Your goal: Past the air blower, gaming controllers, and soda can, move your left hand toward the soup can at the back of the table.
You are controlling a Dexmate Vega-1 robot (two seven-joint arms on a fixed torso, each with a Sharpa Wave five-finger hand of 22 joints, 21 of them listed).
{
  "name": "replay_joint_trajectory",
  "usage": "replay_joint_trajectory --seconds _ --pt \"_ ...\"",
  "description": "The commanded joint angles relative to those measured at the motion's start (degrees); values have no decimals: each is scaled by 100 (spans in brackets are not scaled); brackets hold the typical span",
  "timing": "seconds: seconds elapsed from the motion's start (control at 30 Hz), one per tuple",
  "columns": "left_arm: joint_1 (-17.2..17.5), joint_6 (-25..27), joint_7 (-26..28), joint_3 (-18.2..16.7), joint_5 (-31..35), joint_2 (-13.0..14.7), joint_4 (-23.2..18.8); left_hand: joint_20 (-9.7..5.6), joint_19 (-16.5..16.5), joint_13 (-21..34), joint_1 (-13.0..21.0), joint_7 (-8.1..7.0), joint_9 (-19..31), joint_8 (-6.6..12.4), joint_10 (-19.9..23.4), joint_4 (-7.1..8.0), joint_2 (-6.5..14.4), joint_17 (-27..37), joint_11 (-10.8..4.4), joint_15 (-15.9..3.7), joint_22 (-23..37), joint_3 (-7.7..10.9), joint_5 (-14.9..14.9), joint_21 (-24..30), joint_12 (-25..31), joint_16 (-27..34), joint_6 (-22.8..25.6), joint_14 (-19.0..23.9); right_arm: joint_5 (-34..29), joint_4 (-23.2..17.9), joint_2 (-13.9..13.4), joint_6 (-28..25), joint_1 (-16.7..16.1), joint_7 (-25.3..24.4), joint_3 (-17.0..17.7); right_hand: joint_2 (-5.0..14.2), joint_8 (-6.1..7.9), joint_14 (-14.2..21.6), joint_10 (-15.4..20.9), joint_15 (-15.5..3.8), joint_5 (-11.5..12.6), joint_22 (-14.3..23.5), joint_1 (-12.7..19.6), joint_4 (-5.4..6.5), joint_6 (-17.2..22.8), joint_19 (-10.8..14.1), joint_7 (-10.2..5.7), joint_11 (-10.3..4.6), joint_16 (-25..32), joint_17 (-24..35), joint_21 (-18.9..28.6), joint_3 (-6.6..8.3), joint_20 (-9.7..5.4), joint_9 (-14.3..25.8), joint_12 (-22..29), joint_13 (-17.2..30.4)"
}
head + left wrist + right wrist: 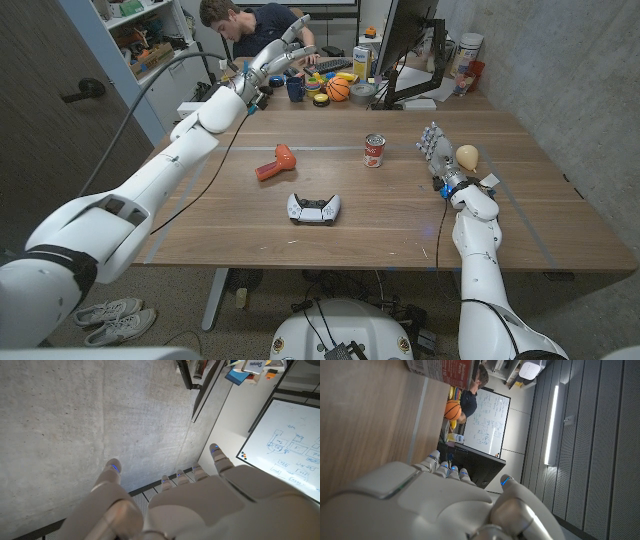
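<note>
My left hand [278, 55] is raised in the air over the table's back left edge, fingers spread, holding nothing. In the left wrist view my left hand [200, 500] faces a concrete surface and a whiteboard. A red-and-white can [374, 150] stands upright right of the table's middle, well to the right of and nearer than that hand. The same can [440, 370] appears past my right hand [435, 505]. An orange-red air blower [277, 162] lies left of the can. A white game controller [314, 207] lies nearer the front. My right hand [436, 150] stands by the can, fingers pointing forward and empty.
A beige egg-shaped object [467, 156] lies just right of my right hand. Behind the table a person [255, 25] leans over a cluttered desk with a basketball [338, 89], a tape roll [362, 93], a blue mug [295, 88], a yellow-labelled can [361, 62] and a monitor [405, 50].
</note>
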Motion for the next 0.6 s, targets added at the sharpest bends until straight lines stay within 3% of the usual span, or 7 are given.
replay_joint_trajectory --seconds 0.03,0.37,0.6 --pt "-780 -625 200 574 720 -472 871 18 -52 5 89 -20 19 -21 -122 -43 -20 29 -39 -17 -4 -9 62 0 6 33 -93 -34 10 -13 25 53 -22 -28 -15 597 49 -622 -210 14 27 32 0 -8 -555 -291 47 1 -7 17 -24 35 -21 10 25 29" --pt "-1228 -1088 517 1089 1224 -794 1589 26 -22 7 143 -23 28 1 -170 -75 -40 29 -89 -2 3 -27 86 14 2 41 -96 -25 31 -40 51 69 -55 -67 -3 594 49 -618 -207 17 27 32 1 -10 -552 -293 48 -6 -8 16 -35 34 14 10 25 29" --pt "-1352 -1034 719 1379 1634 -772 1584 29 33 10 229 -25 38 11 -382 -114 -50 29 -89 -7 18 -44 114 39 -41 47 -138 -16 39 -33 55 79 -55 -85 3 590 52 -613 -201 22 27 31 4 -13 -543 -286 62 7 -9 14 -41 33 53 10 26 28"
